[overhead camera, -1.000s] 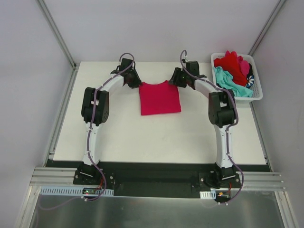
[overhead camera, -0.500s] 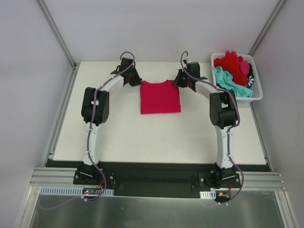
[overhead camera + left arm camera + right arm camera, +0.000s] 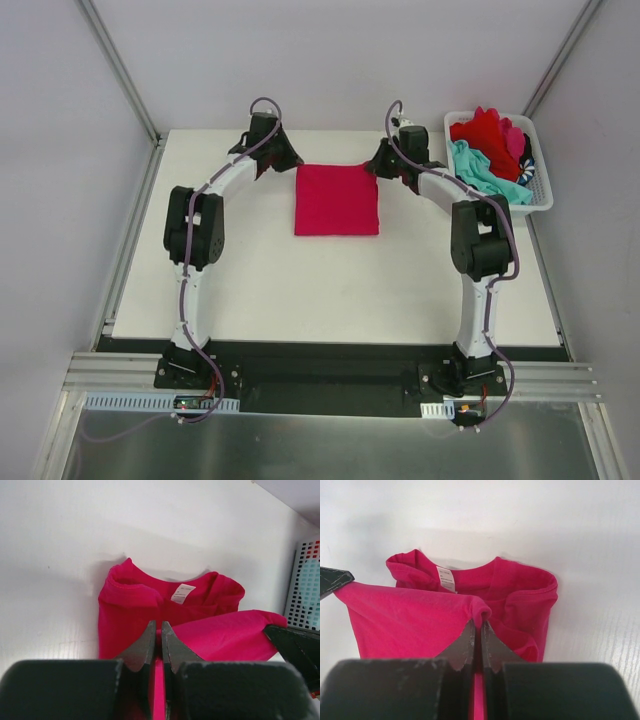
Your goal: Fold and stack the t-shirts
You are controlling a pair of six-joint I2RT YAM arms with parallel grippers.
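Left gripper [image 3: 160,626] pinched tight on a raised fold of the magenta t-shirt [image 3: 337,200] | right gripper [image 3: 480,623] clamped on the opposite raised fold | shirt lies folded on the table [image 3: 250,270], far centre | other t-shirts [image 3: 490,140] heaped in the basket [image 3: 547,190]

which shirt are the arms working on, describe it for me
On the white table, look at the far middle between the two arms. The magenta-pink t-shirt lies there in a rectangle, far corners pinched by the left tool and right tool. It is the only shirt on the table; the other shirts are heaped in the white basket at far right.
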